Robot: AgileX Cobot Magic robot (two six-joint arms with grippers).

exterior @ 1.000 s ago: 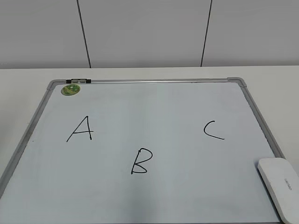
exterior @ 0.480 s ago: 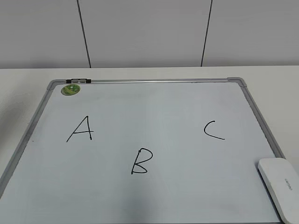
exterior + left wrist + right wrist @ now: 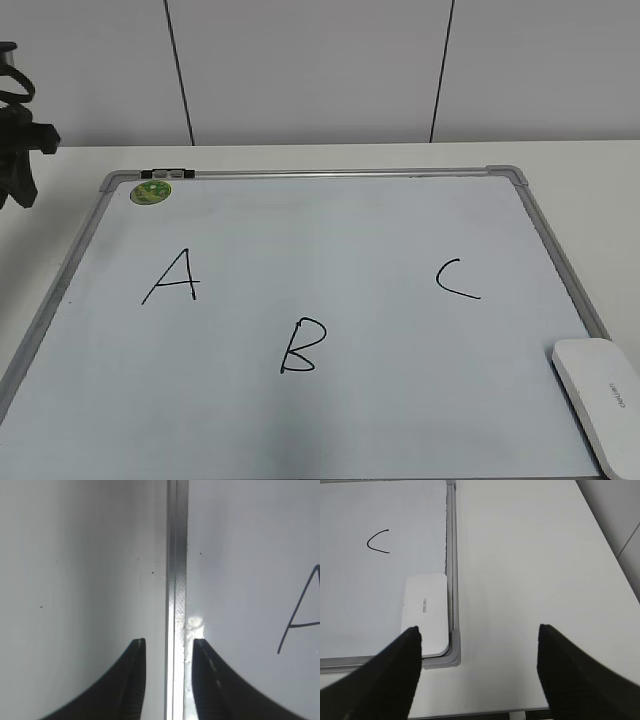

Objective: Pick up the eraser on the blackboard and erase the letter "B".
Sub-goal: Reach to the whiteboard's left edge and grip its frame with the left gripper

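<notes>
At the near right corner of the blackboard (image 3: 330, 240), the eraser (image 3: 598, 398) lies flat against the frame, untouched; the B (image 3: 302, 346) sits low on the board, near its middle. The right gripper (image 3: 479, 672) hangs wide open and empty above and to the right of the eraser. To grasp well, shift it left until the jaws straddle the eraser's short width, then descend and close clear of the frame. The left gripper (image 3: 165, 652), partly open and empty, hangs well above the board's left rail. Compared with half a second ago, the left arm (image 3: 15, 130) has entered the exterior view at far left; nothing else differs.
</notes>
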